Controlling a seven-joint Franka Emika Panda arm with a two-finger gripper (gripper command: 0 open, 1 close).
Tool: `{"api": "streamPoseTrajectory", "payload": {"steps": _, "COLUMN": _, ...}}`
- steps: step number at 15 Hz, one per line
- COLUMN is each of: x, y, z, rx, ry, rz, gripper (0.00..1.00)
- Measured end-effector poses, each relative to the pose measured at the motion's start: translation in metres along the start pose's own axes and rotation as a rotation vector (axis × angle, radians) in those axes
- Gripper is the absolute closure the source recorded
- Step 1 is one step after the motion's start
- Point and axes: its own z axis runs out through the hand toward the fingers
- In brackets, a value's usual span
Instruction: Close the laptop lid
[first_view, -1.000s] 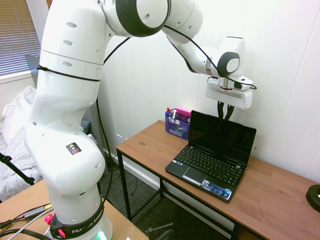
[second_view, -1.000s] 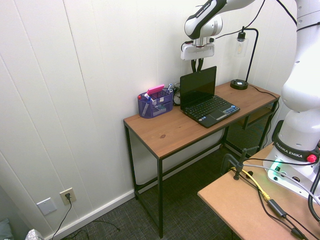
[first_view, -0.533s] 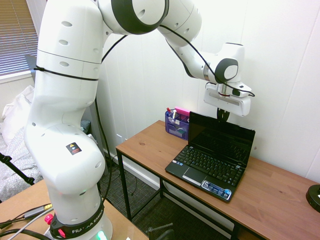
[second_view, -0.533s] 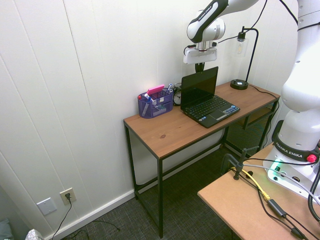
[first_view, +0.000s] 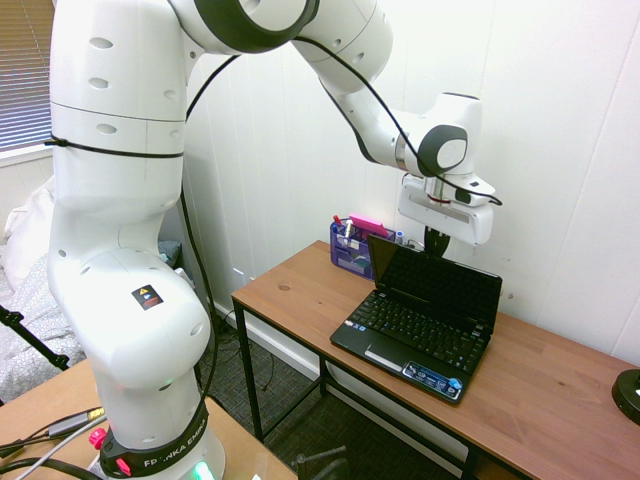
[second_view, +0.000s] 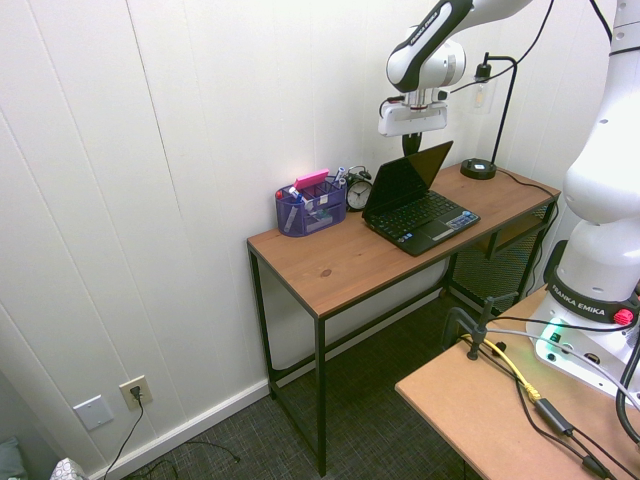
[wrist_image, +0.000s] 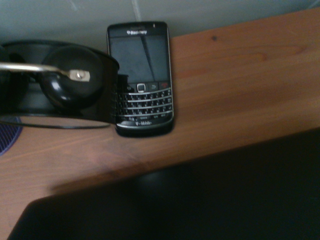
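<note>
Plainly, you had the laptop lid (first_view: 436, 279) only partly down: it leaned forward over the keyboard (first_view: 425, 330) but stood well open, so most of the closing was left to do. The lid sat just below and in front of the pincer (first_view: 433, 240), whose dark fingers dipped behind its top edge; whether they touched it I could not tell, nor whether they were apart or together. You would judge the remaining work as pushing the lid forward and down until it met the palm rest (first_view: 415, 362). Behind the pincer, toward the wall, lay a BlackBerry phone (wrist_image: 140, 78) beside a black alarm clock (second_view: 358, 191). Farther off to one side stood a purple mesh organizer (first_view: 356, 249) on the wooden desk (first_view: 300, 290).
</note>
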Motion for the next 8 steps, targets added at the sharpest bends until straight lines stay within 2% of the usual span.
{"api": "streamPoseTrajectory", "payload": {"steps": 8, "x": -0.018, "y": 0.029, "z": 0.035, "rx": -0.018, "ry": -0.037, "rz": 0.03, "gripper": 1.0}}
